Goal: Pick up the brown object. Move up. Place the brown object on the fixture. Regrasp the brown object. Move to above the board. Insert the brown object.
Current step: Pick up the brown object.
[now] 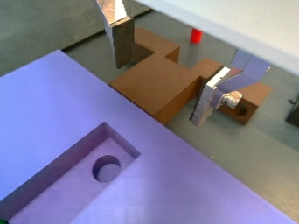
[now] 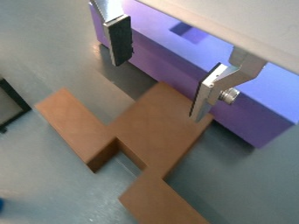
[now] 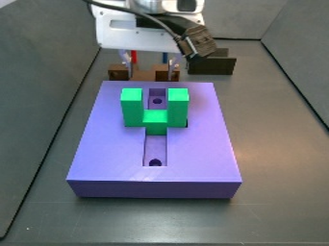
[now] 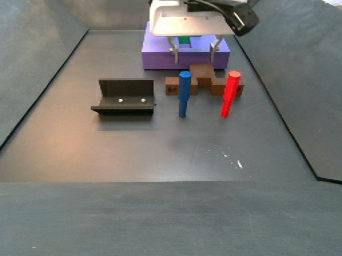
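Note:
The brown object [image 1: 162, 85], a reddish-brown piece with a stepped outline, lies flat on the floor right beside the end of the purple board [image 1: 70, 114]. It also shows in a wrist view [image 2: 140, 140] and in both side views [image 4: 201, 80] [image 3: 164, 72]. My gripper [image 1: 167, 70] is open, low over it, with one finger on each side and a gap to the piece on both. The gripper also shows from the sides [image 4: 187, 45] [image 3: 144, 60]. The fixture [image 4: 123, 97] stands apart and empty; it also shows behind the board [image 3: 213, 65].
The board [image 3: 154, 144] carries a green U-shaped block [image 3: 154, 106] and a slot with holes [image 1: 103, 164]. A blue peg [image 4: 183, 92] and a red peg [image 4: 230, 90] stand upright close beside the brown object. Dark walls enclose the floor.

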Controlling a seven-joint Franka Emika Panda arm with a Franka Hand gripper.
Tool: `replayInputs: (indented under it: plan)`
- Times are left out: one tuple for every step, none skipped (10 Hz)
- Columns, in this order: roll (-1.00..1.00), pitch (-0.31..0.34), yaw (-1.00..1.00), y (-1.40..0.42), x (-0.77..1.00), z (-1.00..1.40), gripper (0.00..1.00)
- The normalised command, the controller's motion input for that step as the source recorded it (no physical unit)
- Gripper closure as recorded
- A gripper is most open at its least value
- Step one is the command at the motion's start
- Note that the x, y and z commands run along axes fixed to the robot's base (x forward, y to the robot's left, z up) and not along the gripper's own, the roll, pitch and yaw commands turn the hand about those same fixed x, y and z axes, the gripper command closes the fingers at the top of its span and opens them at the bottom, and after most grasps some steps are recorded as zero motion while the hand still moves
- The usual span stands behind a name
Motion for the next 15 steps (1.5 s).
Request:
replayInputs:
  plan:
    - [0.03,-0.347,0.0,0.0,-0.28,-0.1,0.0]
    - [0.06,-0.211,0.0,0.0,-0.13,0.0,0.0]
    - [0.28,-0.013,0.0,-0.1,0.0,-0.04,0.0]
    - [0.37,0.0,0.0,-0.1,0.0,-0.09,0.0]
    - [0.43,0.0,0.0,-0.09,0.0,-0.06,0.0]
    - [0.43,0.0,0.0,-0.07,0.0,-0.11,0.0]
    - [0.4,0.0,0.0,0.0,-0.02,-0.21,0.0]
    - [0.44,0.0,0.0,-0.01,0.0,-0.17,0.0]
    - [0.5,0.0,0.0,0.0,0.0,-0.21,0.0]
    - [0.5,0.0,0.0,0.0,0.0,-0.17,0.0]
    - [0.5,0.004,0.0,0.0,0.0,-0.13,0.0]
    - [0.5,0.0,0.0,-0.04,0.0,-0.1,0.0]
    - [0.5,0.0,0.0,-0.04,0.0,-0.11,0.0]
    - [0.5,0.0,0.0,-0.04,0.0,-0.11,0.0]
    - [0.5,0.0,0.0,-0.02,0.0,-0.09,0.0]
